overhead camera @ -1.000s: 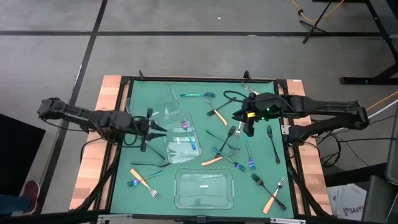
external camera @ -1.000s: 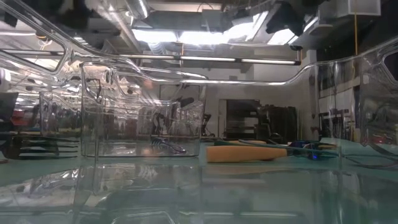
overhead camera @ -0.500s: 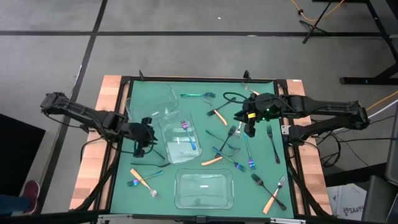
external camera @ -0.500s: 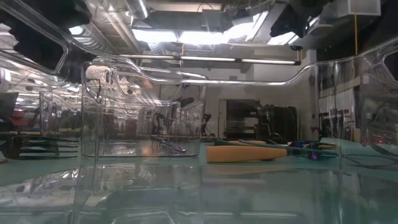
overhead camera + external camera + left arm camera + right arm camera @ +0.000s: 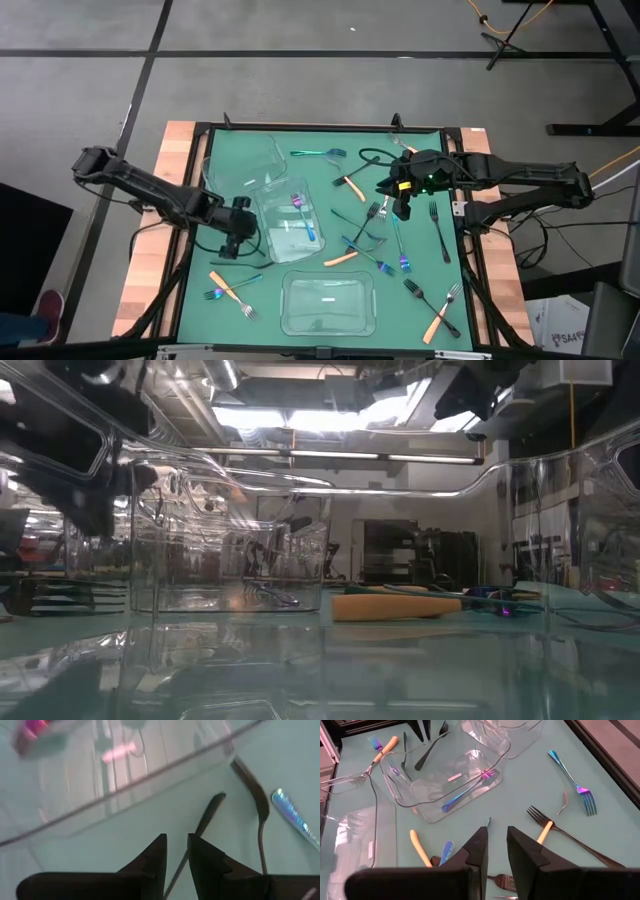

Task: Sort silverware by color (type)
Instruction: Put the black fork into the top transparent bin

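we see the silverware [image 5: 378, 232] scattered over the green table [image 5: 320, 140], most of it right of centre: black forks, iridescent pieces and orange-handled ones lying crossed and close together, with a few more near the front left corner. one iridescent fork [image 5: 305, 216] lies inside the middle clear container [image 5: 285, 222]; a second container [image 5: 330, 305] sits at the front and a third [image 5: 240, 162] at the back left. the left gripper [image 5: 232, 243] is low at the left edge of the middle container, and in its wrist view its fingers [image 5: 150, 862] stand a narrow gap apart above a black utensil [image 5: 200, 832] on the mat, with nothing between them. the right gripper [image 5: 400, 205] hangs over the crowded pile on the right, its jaws likewise narrow and holding nothing, an iridescent piece [image 5: 446, 852] just beside its fingertips.
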`<action>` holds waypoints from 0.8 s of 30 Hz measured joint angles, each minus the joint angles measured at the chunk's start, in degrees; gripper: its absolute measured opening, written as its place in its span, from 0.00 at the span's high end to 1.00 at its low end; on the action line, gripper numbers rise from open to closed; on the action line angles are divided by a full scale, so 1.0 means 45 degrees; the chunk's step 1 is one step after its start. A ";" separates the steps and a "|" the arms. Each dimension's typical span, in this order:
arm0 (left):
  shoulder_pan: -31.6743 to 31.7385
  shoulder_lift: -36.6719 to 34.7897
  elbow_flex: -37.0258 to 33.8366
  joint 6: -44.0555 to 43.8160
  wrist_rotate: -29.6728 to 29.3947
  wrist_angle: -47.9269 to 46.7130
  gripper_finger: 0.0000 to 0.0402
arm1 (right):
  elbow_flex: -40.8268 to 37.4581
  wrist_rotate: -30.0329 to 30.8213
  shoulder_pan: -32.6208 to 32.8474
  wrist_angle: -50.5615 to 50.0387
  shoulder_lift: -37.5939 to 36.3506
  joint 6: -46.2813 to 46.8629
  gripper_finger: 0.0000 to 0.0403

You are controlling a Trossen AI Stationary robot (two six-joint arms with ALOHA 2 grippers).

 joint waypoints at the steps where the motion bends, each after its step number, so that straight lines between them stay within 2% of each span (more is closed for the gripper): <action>1: 0.0000 0.0268 0.0000 0.0000 0.0023 -0.0004 0.82 | 0.0000 0.0000 0.0000 0.0000 0.0000 0.0000 0.84; 10: -0.0048 0.1839 0.0000 0.0005 0.0231 0.0009 0.82 | 0.0000 0.0000 0.0000 0.0000 0.0005 0.0000 0.84; 14: -0.0124 0.2039 0.0000 0.0015 0.0615 0.0005 0.82 | 0.0000 0.0000 0.0000 0.0003 0.0005 0.0000 0.84; 24: -0.0253 0.2143 -0.0002 0.0010 0.0592 0.0000 0.82 | 0.0000 0.0000 0.0000 0.0000 0.0005 -0.0005 0.84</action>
